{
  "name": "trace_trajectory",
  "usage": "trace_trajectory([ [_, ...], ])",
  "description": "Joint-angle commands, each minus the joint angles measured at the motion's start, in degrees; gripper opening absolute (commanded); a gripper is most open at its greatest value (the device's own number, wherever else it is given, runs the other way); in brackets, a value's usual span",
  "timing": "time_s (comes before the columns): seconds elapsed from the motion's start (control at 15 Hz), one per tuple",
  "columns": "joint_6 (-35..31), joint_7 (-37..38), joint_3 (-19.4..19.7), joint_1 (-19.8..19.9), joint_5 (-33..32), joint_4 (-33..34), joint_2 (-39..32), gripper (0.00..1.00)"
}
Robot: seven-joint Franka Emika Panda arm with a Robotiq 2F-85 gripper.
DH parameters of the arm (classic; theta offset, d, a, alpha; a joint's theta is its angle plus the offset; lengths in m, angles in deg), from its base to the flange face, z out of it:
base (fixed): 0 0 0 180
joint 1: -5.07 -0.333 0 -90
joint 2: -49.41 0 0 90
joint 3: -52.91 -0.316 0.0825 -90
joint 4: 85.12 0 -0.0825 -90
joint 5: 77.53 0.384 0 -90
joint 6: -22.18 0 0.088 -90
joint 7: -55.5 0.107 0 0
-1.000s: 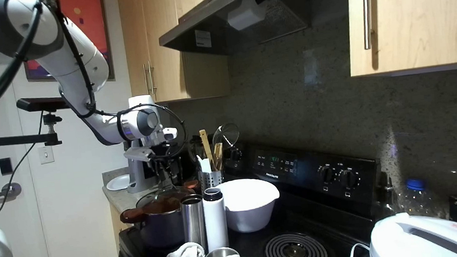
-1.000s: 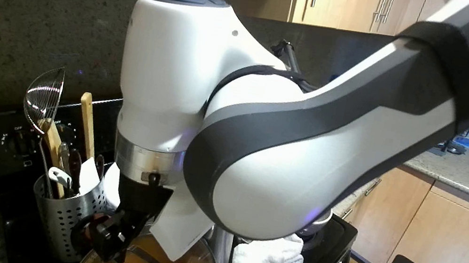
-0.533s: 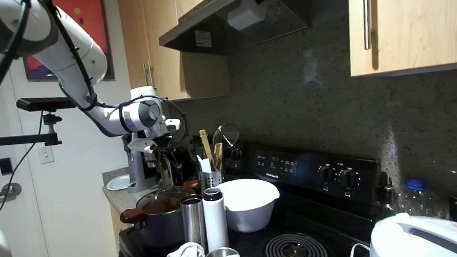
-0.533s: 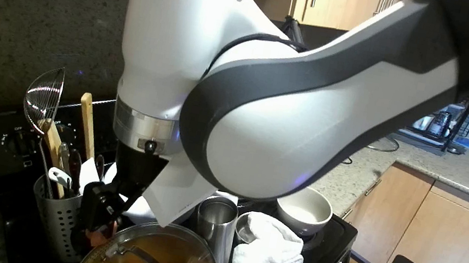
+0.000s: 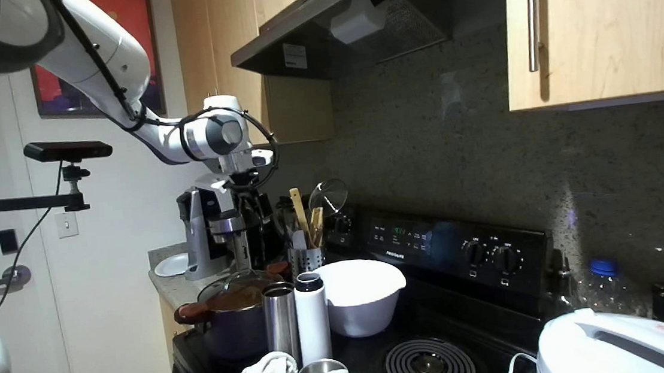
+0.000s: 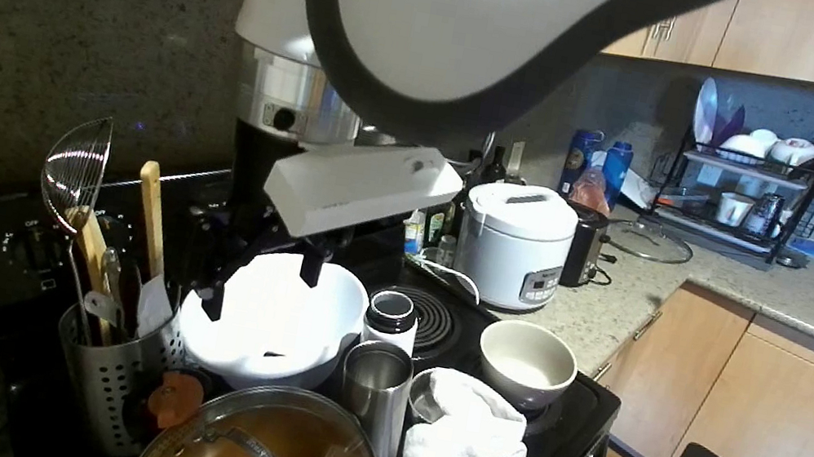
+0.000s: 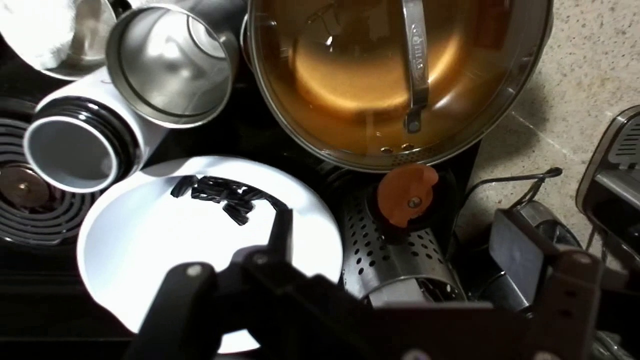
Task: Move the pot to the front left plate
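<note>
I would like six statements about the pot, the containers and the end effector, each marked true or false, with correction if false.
1. A see-through lid covers the pot. True.
2. The end effector grips the pot. False: the end effector is open, holding nothing.
3. The steel cylinder stands upright. True.
4. The utensil holder is wooden. False: the utensil holder is perforated metal.
5. The white flask is capped. False: the white flask is open at the top.
6. The large white bowl stands on the stove. True.

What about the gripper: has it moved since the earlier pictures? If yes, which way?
Yes: in both exterior views, the gripper has moved upward, judged against the unmoved utensil holder.
</note>
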Motion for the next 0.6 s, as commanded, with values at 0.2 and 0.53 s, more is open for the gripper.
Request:
trace_trajectory([
  [0.2, 8.1, -0.8, 0.2, 1.9, 1.9, 3.4, 1.0, 1.0],
  [0.53, 8.7, -0.8, 0.2, 2.0, 1.9, 3.7, 0.7, 1.0],
])
